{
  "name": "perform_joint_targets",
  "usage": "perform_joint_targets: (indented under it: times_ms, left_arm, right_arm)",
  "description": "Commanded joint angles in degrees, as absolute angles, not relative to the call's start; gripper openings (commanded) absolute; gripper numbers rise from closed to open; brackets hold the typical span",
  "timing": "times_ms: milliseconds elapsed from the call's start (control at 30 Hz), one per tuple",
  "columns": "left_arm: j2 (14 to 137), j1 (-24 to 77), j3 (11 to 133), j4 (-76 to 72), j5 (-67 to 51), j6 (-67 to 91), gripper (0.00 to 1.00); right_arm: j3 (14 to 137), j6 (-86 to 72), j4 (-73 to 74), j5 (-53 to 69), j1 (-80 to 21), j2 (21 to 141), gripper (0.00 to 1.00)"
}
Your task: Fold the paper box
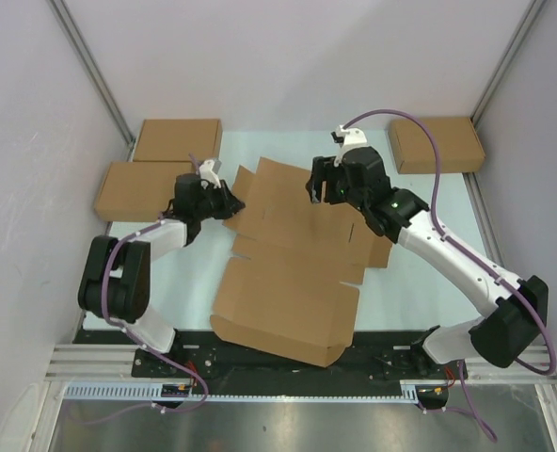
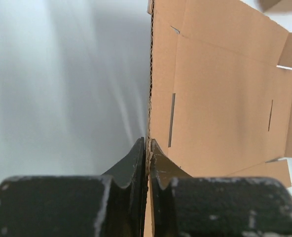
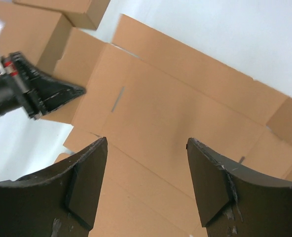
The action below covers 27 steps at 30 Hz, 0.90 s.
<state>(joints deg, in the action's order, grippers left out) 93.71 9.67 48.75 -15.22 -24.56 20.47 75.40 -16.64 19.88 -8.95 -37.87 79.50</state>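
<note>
The paper box (image 1: 288,273) lies spread out as a flat brown cardboard sheet with flaps and creases in the middle of the table. My left gripper (image 1: 231,202) is at its left side flap and is shut on the flap's corrugated edge (image 2: 150,89). In the left wrist view the fingers (image 2: 136,158) pinch that edge, and the slotted panel (image 2: 220,98) stretches away to the right. My right gripper (image 1: 314,184) hovers open over the far part of the sheet. The right wrist view shows bare cardboard (image 3: 175,113) between its fingertips (image 3: 147,140) and the left gripper (image 3: 62,94) at the flap.
Two closed brown boxes (image 1: 177,139) (image 1: 137,188) sit at the back left, close behind the left gripper. A third (image 1: 436,143) sits at the back right. White walls with metal posts enclose the table on three sides.
</note>
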Motion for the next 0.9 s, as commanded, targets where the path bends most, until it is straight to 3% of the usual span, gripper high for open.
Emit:
perform_joint_targets:
  times_ms: [0,167,467,667,867]
  left_arm:
    - [87.2,11.6,42.5,-36.6,-17.7,19.6,0.12]
    - [85.3,14.8,35.5,-51.7,-13.1,14.3,0.15]
    - [86.3,19.9,23.6,-82.0,-9.8,5.0,0.13]
    - [87.9,20.1,21.9,-89.6,-11.0,5.5,0.07]
    - [87.5,20.2,20.7,-93.2,-13.0,5.4,0.00]
  right_arm:
    - [75.6,-13.6,18.7,-15.1,-38.0,76.7,0.72]
    - [77.1,-9.2,19.2,-11.7,-36.5,77.8,0.71]
    - [82.6,2.9,23.1,-6.6,-34.7,78.4,0.74]
    - [82.6,8.9,21.4,-3.7,-33.8,81.0,0.76]
    - [82.9,12.8,18.6,6.7,-29.0,83.5,0.80]
